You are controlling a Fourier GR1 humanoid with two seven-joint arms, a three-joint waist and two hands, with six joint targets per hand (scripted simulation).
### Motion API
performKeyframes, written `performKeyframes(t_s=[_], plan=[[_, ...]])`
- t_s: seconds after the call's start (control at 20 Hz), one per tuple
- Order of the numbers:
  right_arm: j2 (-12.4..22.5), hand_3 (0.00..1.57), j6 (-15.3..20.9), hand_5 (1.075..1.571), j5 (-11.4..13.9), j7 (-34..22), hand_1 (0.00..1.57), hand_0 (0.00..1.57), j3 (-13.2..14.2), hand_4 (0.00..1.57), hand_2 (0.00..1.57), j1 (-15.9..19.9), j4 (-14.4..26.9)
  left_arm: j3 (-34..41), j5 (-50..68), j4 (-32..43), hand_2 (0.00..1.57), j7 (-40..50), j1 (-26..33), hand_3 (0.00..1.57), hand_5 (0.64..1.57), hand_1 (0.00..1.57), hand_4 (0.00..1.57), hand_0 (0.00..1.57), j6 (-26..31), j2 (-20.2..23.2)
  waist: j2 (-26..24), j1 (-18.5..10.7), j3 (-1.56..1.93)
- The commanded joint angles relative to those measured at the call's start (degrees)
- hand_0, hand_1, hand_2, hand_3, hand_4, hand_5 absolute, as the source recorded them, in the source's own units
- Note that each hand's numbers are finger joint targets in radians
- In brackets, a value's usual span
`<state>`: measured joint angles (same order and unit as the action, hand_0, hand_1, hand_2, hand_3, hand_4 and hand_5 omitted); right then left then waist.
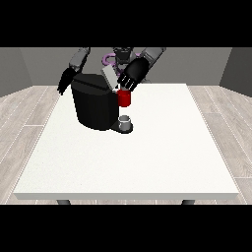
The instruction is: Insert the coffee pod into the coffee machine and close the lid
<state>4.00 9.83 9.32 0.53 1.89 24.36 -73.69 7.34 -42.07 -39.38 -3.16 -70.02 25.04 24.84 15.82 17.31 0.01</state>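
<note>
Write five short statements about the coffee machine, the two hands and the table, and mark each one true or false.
1. The coffee machine stands on the white table. True.
2. The machine's body is white. False: it is black; its raised lid is grey.
3. The hand at the view's right is above a red thing at the machine. True.
4. The hand at the view's left rests on the table's near edge. False: it is at the far side, beside the machine's upper left corner.
5. A small grey thing sits on the machine's base, below the red thing. True.
</note>
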Motion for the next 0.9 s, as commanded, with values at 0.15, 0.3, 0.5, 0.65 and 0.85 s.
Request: performKeyframes(t_s=[0.15, 0.3, 0.5, 0.65, 0.85], plan=[[0.0, 0.00, 0.5, 1.571, 0.3, -2.2, 0.00, 0.00, 0.3, 0.00, 0.00, 2.8, 0.5, 0.3, -0.1, 1.9, 1.25, 0.7, -2.4, 1.22, 1.571, 1.21, 0.43, 1.21, 0.9, -0.4, 1.4, -0.3, 0.00], [1.9, 0.00, -0.5, 1.571, -1.2, 1.4, 0.00, 0.00, 2.9, 0.22, 0.00, 1.9, 2.4, -0.7, -1.0, 0.4, 1.23, 0.1, -1.3, 1.19, 1.571, 1.19, 0.43, 1.19, -1.7, -2.0, 1.9, -0.7, 0.01], [1.8, 0.00, -1.6, 1.571, -0.8, -1.9, 0.00, 0.00, 1.1, 0.00, 0.00, 2.6, -1.1, 0.2, -1.1, 2.2, 1.23, -1.6, -0.6, 1.19, 1.571, 1.17, 0.42, 1.17, -3.1, -0.8, 1.8, 1.2, -0.01], [0.1, 0.00, 0.3, 1.571, 0.2, 0.8, 0.00, 0.00, 0.4, 0.17, 0.00, 0.6, 0.0, 0.2, -1.2, 2.3, 1.26, -3.0, -1.3, 1.20, 1.571, 1.22, 0.42, 1.22, -1.4, 1.1, 2.4, 0.2, 0.00], [-0.8, 0.00, 2.1, 1.571, 0.6, -0.3, 0.00, 0.00, 0.5, 0.00, 0.00, 1.1, -0.2, 1.1, -0.7, 3.0, 1.25, -3.5, -2.2, 1.20, 1.571, 1.20, 0.37, 1.20, -1.8, 1.4, 2.9, 0.6, -0.01]])
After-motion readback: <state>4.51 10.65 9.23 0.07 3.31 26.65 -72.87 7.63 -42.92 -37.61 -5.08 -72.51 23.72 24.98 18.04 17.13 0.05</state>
